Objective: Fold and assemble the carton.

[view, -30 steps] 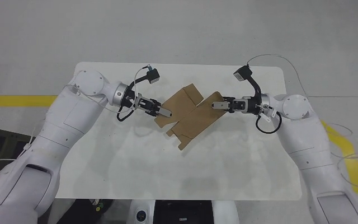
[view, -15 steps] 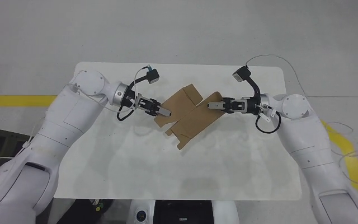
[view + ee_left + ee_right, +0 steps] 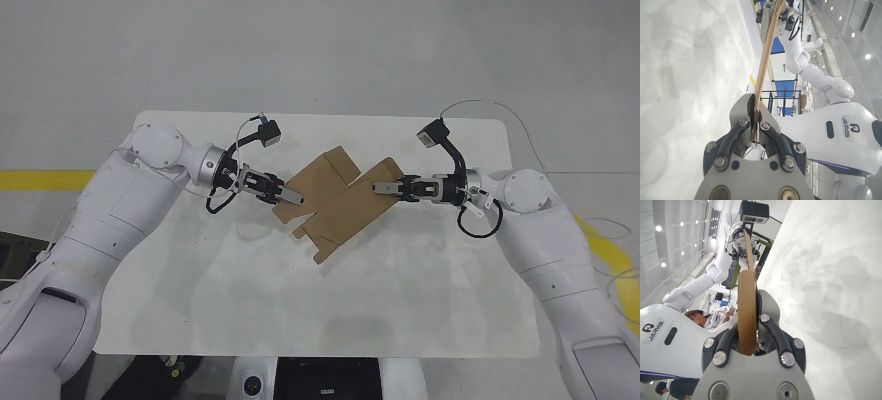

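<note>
The flat carton (image 3: 340, 200) was held over the desk (image 3: 200, 290). Its 9 o'clock end was clamped by the left fingers (image 3: 740, 113), its 3 o'clock end by the right fingers (image 3: 768, 306), likely for folding.

I'm seeing a plain tan-brown carton (image 3: 335, 200) against my white table (image 3: 200, 290). My left gripper (image 3: 293, 197) and right gripper (image 3: 378, 187) are showing silver-grey metal with black links; a yellow stripe (image 3: 40, 180) is crossing the grey floor (image 3: 320, 50).

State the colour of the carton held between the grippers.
The carton is plain brown cardboard; top view shows it best.
</note>
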